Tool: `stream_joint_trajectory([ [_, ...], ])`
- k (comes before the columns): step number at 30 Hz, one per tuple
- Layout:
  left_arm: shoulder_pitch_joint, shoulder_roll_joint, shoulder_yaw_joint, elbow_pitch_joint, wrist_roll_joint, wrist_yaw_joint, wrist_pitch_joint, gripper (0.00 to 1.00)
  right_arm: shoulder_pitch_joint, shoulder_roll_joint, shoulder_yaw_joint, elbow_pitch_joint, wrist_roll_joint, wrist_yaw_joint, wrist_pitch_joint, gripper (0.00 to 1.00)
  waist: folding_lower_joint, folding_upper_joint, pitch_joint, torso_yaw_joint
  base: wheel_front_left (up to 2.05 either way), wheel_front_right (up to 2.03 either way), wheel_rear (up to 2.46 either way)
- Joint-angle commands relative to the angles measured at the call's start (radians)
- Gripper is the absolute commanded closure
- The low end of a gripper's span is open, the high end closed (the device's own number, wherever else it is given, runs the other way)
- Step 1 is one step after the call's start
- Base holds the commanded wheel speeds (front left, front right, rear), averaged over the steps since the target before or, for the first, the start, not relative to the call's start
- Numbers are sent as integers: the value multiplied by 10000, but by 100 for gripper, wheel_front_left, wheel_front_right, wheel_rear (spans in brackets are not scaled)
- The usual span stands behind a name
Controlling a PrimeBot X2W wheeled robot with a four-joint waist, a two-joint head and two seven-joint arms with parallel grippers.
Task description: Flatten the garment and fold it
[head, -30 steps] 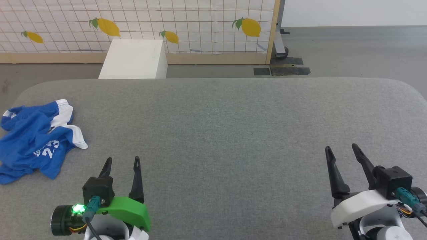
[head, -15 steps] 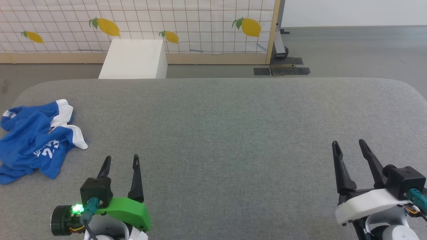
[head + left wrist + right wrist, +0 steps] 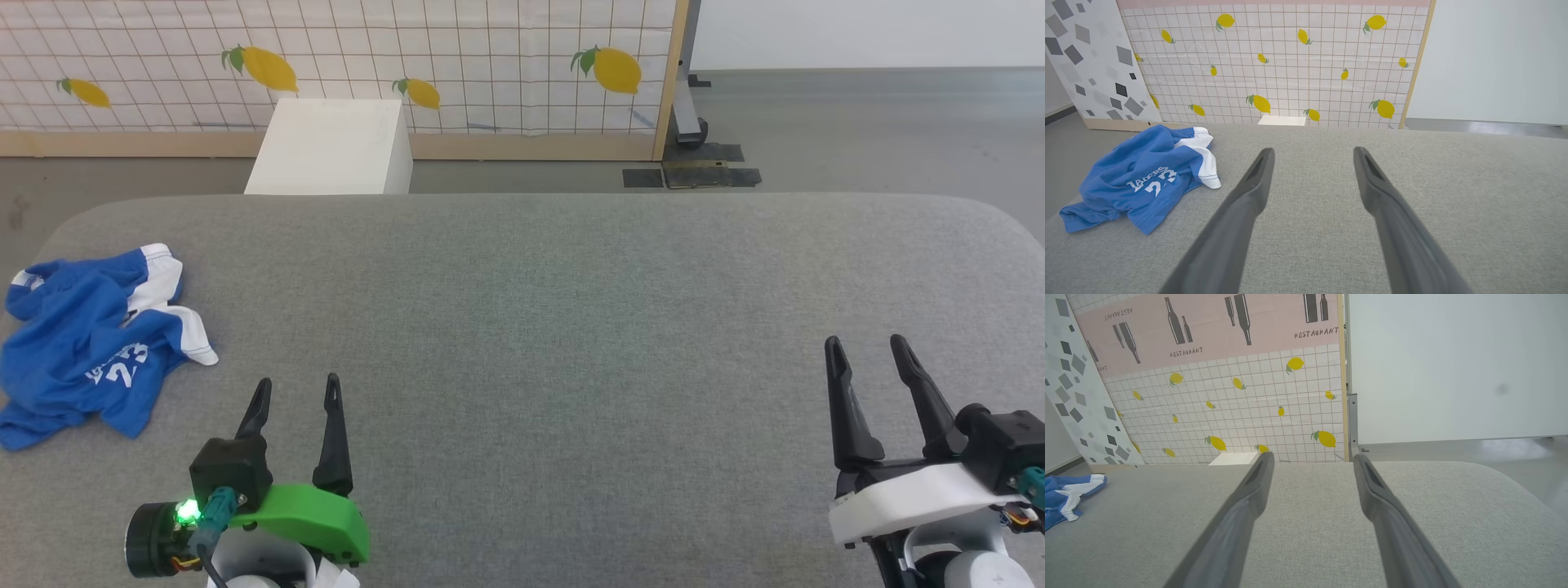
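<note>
The garment (image 3: 77,347), bright blue shorts with white panels and a white "23" print, lies crumpled at the far left of the grey table (image 3: 539,310). In the left wrist view the garment (image 3: 1141,175) sits left of my fingers; its edge (image 3: 1063,494) shows at the left of the right wrist view. My left gripper (image 3: 298,390) stands open near the front left, to the right of and nearer than the garment, apart from it. My right gripper (image 3: 867,347) stands open at the front right, far from the garment. Both hold nothing.
A white box (image 3: 331,147) stands on the floor behind the table's far edge. A lemon-print tiled panel (image 3: 457,57) runs along the back, with a metal post base (image 3: 690,122) to its right. The table's corners are rounded.
My right gripper has moved up the view and a little right. My left gripper has stayed almost still. The garment lies as before; the camera shifted slightly.
</note>
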Motion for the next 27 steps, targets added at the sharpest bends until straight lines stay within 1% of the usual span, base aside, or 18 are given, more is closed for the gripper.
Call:
stream_joint_trajectory([
  [1, -178, -21, -23, -35, -85, 72, -123, 0, 91, 2, -52, -86, 145, -6, -128, 0, 0, 0, -7, 4, 0, 0, 0],
  [27, -263, -31, -161, 57, -234, 166, -655, 0, 247, 4, -61, -222, -2, -9, -658, 0, 0, 0, 26, 44, 0, 0, 0],
])
